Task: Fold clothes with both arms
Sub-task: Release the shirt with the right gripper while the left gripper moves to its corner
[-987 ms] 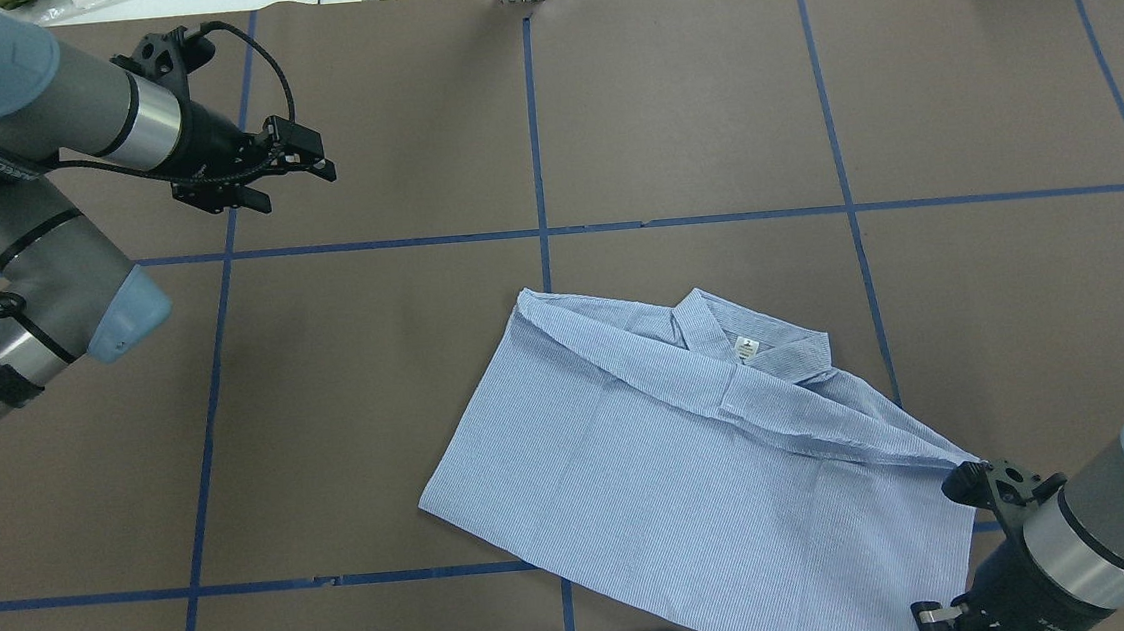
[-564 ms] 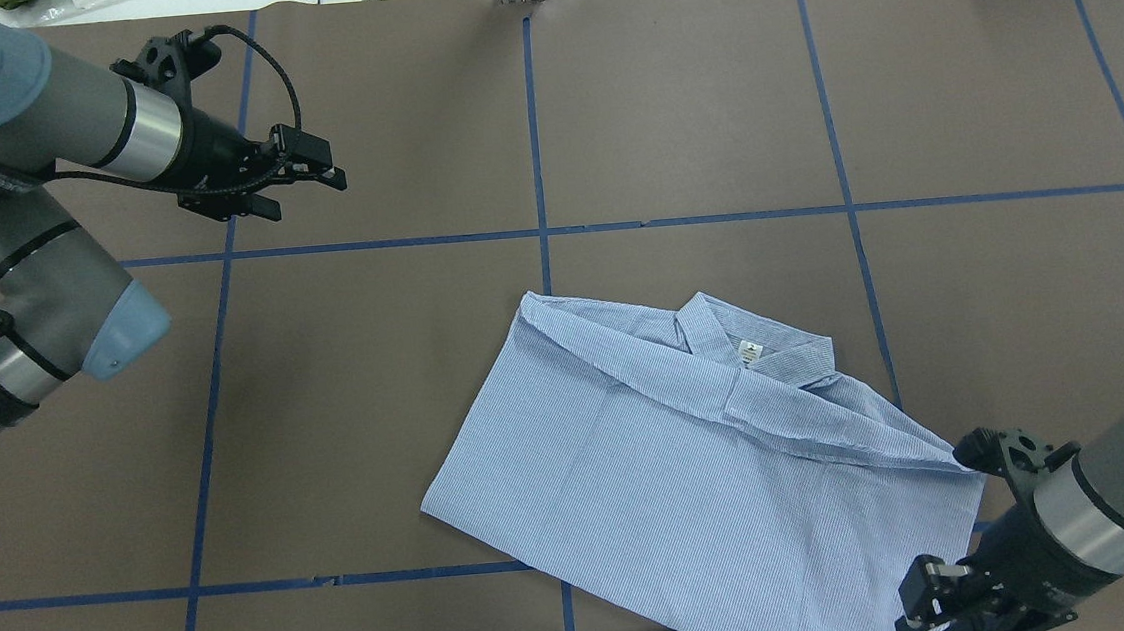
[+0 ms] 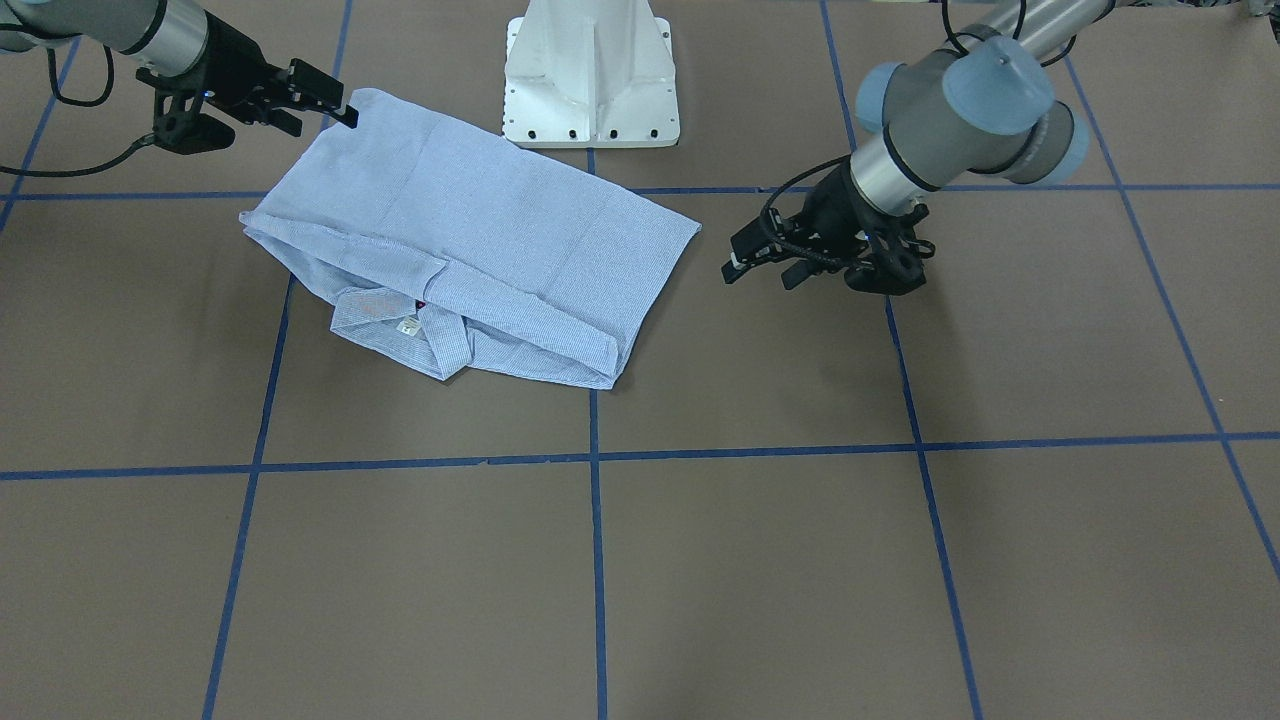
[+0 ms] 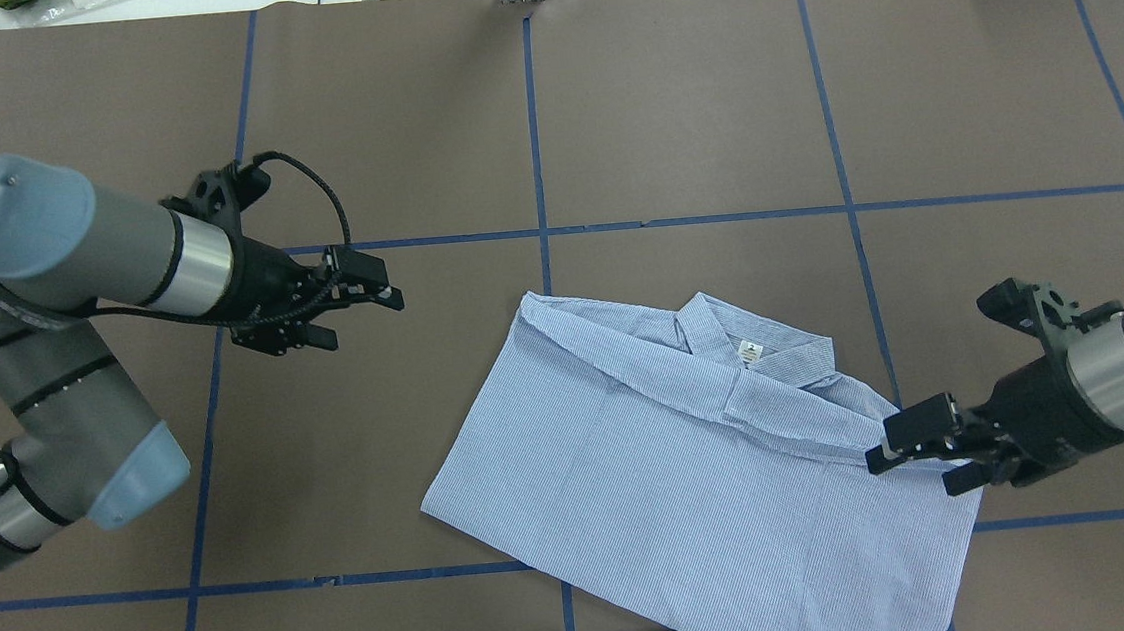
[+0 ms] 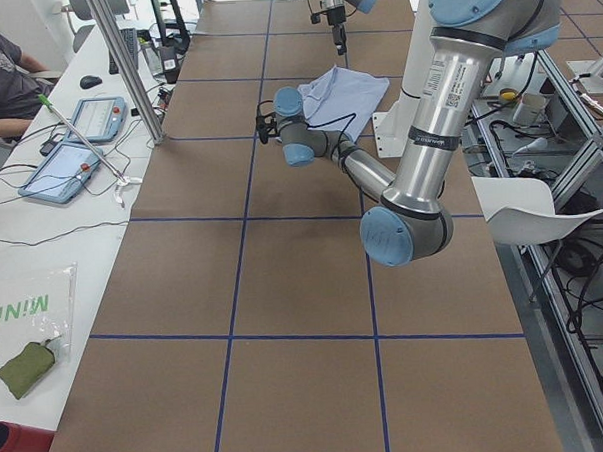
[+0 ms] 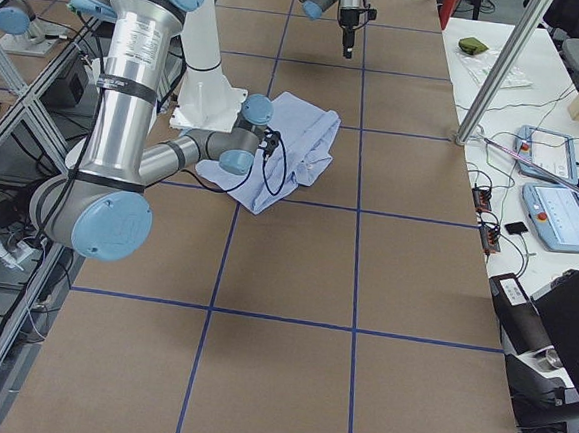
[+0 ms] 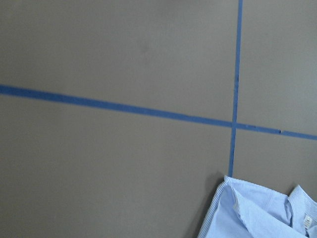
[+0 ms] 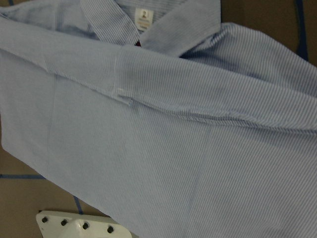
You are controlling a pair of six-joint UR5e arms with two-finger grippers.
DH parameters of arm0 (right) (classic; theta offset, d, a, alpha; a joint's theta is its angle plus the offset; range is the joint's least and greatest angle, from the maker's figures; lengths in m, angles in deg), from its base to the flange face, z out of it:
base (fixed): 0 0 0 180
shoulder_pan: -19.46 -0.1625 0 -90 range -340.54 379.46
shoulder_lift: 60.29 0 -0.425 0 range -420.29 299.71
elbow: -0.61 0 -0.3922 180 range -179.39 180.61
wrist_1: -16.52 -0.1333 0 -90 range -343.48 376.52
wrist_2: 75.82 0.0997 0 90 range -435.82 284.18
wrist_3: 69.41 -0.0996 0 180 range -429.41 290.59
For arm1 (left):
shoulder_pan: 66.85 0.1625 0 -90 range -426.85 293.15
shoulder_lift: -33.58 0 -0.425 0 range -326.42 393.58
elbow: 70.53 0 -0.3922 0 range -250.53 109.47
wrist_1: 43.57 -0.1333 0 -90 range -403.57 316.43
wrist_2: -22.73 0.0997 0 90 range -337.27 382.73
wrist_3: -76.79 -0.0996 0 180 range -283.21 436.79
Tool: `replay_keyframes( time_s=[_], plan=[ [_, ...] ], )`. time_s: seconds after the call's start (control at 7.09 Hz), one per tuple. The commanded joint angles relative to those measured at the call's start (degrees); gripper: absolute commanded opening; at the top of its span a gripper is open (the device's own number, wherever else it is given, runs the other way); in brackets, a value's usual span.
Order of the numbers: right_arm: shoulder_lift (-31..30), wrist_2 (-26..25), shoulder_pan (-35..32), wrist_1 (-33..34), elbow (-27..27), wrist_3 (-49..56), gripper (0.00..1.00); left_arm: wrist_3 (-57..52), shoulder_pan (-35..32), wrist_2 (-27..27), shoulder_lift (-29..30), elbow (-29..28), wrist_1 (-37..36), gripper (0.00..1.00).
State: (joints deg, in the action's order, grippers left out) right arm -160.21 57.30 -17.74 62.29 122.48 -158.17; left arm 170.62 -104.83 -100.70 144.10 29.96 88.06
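Bright, even light from above casts soft shadows beside the shirt (image 3: 480, 230); both wrist views look slightly blurred (the right one dimmer).

Brown paper-covered table (image 4: 685, 95) under me, marked into rectangles by blue tape lines (image 4: 534, 137). On the white side bench (image 5: 82, 251) across from me: two blue-edged tablet pendants (image 5: 99, 117), an olive green cloth pouch (image 5: 24, 366), a red cylinder (image 5: 16, 439). A person in a dark grey shirt (image 5: 0, 74) sits at that bench's far end.
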Motion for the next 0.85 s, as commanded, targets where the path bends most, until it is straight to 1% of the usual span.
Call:
replay_keyframes(
  time_s=[0.0,0.14,0.28,0.42,0.71],
  plan=[
    [3.1,0.0,-6.6,0.0,-0.1,1.3,1.0,13.6,10.5,9.2,0.0,0.8,-0.4,0.97],
    [3.4,-0.1,-7.7,0.0,-0.1,1.3,1.0,16.3,12.9,10.0,0.0,0.7,-1.6,0.96],
    [3.8,-0.5,-7.6,0.1,-0.2,1.3,1.0,16.8,14.2,10.3,0.2,0.8,-5.3,0.95],
    [3.8,-0.7,-7.5,0.2,-0.2,1.3,1.0,17.2,15.2,12.2,0.2,0.9,-7.2,0.93],
    [4.6,-0.7,-7.0,0.4,-0.2,1.2,1.0,17.4,17.2,12.6,-0.3,0.2,-7.4,0.9]
  ],
)
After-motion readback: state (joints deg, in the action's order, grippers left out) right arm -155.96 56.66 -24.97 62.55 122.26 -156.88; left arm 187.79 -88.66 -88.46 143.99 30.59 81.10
